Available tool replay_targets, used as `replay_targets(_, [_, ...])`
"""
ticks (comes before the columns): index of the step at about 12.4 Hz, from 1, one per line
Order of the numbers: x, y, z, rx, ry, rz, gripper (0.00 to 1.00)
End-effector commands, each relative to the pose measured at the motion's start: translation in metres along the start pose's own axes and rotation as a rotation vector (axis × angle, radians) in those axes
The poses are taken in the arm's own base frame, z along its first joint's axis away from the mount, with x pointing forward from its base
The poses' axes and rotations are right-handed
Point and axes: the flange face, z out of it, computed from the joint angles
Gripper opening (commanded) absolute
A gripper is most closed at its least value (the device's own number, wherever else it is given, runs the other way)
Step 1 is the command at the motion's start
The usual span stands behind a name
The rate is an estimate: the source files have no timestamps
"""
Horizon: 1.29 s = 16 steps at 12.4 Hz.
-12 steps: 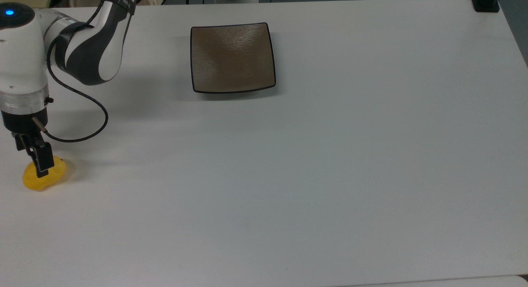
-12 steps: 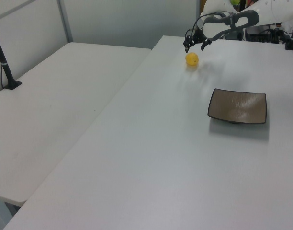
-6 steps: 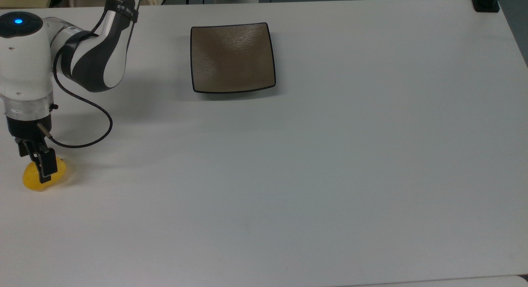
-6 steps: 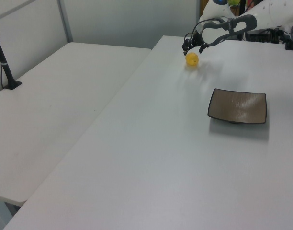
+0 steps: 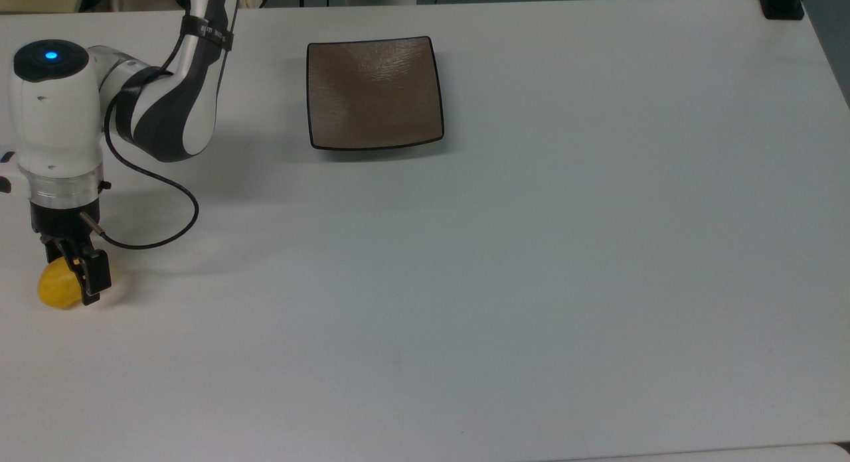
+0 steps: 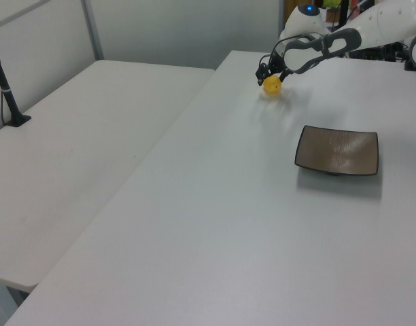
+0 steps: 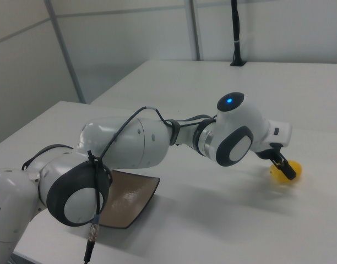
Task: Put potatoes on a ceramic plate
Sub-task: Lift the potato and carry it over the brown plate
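The yellow potato lies on the white table near the top view's left edge, far from the square grey-brown ceramic plate, which sits bare toward the back. My gripper is down at the potato, open, one dark finger against its right side and the other behind it. In the left view the potato sits under the gripper, beyond the plate. Seen from the right view, a finger crosses in front of the potato, and the arm hides part of the plate.
The white table stretches wide to the top view's right and front. A black cable loops off my wrist above the table. A black post base stands at the back right corner. A second table adjoins on the left view's left.
My arm has shifted slightly to the top view's right and lowered, so the fingers now sit around the potato rather than above it. The potato and plate have stayed put.
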Motion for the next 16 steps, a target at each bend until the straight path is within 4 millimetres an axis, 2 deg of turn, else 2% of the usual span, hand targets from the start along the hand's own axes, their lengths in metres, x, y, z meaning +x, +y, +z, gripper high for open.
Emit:
replay_targets(1, [0.000,-0.002,0.004,0.012,0.026,-0.041,0.80])
replay_targets(3, [-0.001,-0.002,0.005,0.010,0.024,-0.104,0.21])
replay_targets(4, [-0.001,-0.003,0.004,0.011,0.024,-0.119,0.03])
replay_targets(6, [0.004,-0.003,-0.009,0.013,0.024,-0.116,0.00])
replay_targets(8, [0.015,-0.003,-0.043,0.024,0.040,-0.106,0.00])
replay_targets(9, [0.015,-0.013,-0.063,0.032,0.018,-0.111,0.00])
replay_targets(11, [0.024,-0.016,-0.108,0.039,-0.017,-0.109,0.00])
replay_targets(13, [0.024,-0.038,-0.167,0.074,-0.055,-0.127,0.00])
replay_targets(16, [0.005,-0.071,-0.259,0.104,-0.155,-0.217,0.00])
